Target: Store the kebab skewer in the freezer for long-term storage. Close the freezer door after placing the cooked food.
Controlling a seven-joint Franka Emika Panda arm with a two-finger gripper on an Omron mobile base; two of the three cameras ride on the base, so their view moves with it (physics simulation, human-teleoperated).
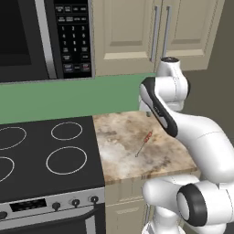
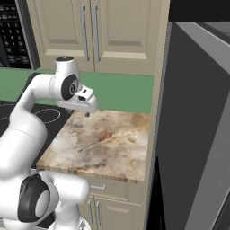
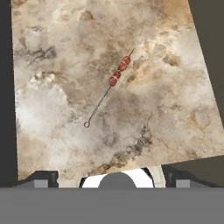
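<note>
White arm links bulk up closest, rising from the base in front of the marble counter (image 1: 119, 155); the kebab skewer (image 3: 114, 78) lies flat on that counter near its middle, meat chunks toward the far end, bare stick and ring toward the near edge; the gripper (image 2: 87, 113) hangs above the counter, over the skewer, and whether its fingers are apart or together I cannot tell; a black stove (image 1: 45, 155) sits left of the counter; beige cabinets (image 2: 103, 31) hang above; the grey fridge (image 2: 197, 134) stands right.
</note>
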